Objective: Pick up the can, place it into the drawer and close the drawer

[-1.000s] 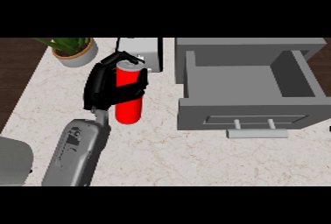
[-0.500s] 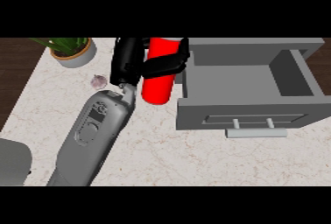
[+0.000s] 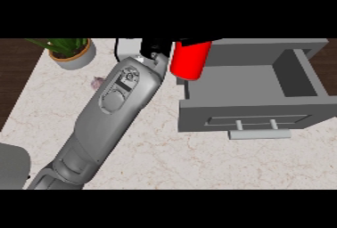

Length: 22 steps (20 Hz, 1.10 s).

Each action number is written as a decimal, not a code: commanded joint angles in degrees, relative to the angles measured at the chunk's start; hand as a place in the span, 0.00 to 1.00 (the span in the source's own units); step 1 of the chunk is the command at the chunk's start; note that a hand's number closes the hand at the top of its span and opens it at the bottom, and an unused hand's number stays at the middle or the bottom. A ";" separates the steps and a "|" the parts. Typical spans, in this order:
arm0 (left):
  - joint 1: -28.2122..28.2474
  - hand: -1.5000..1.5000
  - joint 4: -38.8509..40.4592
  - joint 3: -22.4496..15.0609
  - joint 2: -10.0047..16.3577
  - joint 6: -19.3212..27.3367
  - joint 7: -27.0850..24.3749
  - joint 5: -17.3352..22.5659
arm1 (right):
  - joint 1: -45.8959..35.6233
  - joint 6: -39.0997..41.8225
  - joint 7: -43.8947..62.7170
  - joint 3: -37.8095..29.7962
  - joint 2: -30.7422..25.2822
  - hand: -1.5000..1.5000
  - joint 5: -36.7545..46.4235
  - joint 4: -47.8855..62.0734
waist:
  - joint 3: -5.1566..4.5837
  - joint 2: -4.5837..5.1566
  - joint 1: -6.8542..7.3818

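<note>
A red can hangs tilted over the back left corner of the open grey drawer, partly above the drawer's inside. My left hand is shut on the can's upper part, near the top of the head view, and its black fingers hide the can's top. The grey forearm runs up from the lower left across the counter. The drawer's front panel with its bar handle faces me. Nothing lies inside the drawer that I can see. The right hand does not show.
A potted plant stands at the counter's back left. A small pinkish object lies beside the forearm. A white thing sits behind the hand. A grey shape shows at the lower left edge.
The left hand has carried the can up and to the right, from the counter left of the drawer to over the drawer's back left corner. The forearm has stretched further forward.
</note>
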 commanded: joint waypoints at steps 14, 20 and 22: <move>-17.90 1.00 26.67 -5.96 0.00 3.84 -8.78 13.06 | -4.65 0.88 0.66 -2.27 -2.58 0.00 -1.43 3.98 | 0.07 0.58 -1.91; -21.76 1.00 31.77 -8.33 0.00 4.40 -8.96 17.13 | -4.21 1.44 1.27 -2.03 -2.79 0.00 -1.44 3.36 | 0.08 0.59 -2.50; -20.20 1.00 30.08 -12.43 0.00 6.70 -8.57 20.29 | -6.33 -0.09 1.16 -1.21 -2.11 0.00 0.28 4.66 | 0.10 0.62 -2.98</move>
